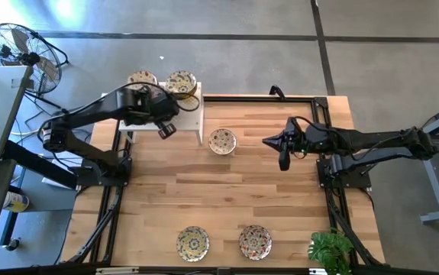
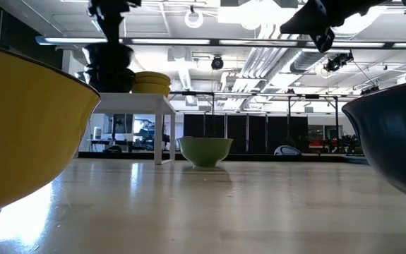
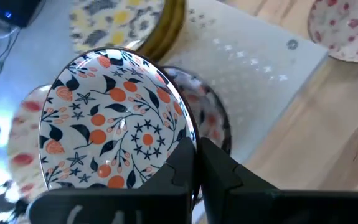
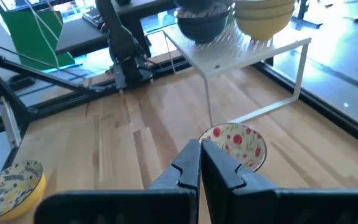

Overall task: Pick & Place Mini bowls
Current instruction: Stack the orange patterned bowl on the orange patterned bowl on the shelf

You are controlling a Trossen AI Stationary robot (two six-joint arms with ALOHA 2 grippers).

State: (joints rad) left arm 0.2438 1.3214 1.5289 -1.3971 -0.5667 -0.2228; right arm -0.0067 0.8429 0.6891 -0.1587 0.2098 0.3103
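Note:
A white wire shelf stands at the table's far left and carries stacks of mini bowls. My left gripper reaches over the shelf and is shut on a bowl with orange and navy flowers, above a dark bowl of the stack. One bowl with red flowers rests on its base mid-table, near the shelf. Two more bowls sit at the near edge. My right gripper hovers shut and empty over the table's right half, its fingers pointing toward the red-flowered bowl. My left gripper pinches the orange-and-navy bowl by its rim, one finger over the inside and one outside. The fingers come from above, pointing down. The bowl sits tilted over the stack; whether it is lifted clear of the dark bowl below, I cannot tell.
A yellow-patterned stack stands beside the held bowl on the shelf. A potted plant is at the table's near right corner. Bare wood lies across the table's middle. A fan stands on the floor beyond the left arm.

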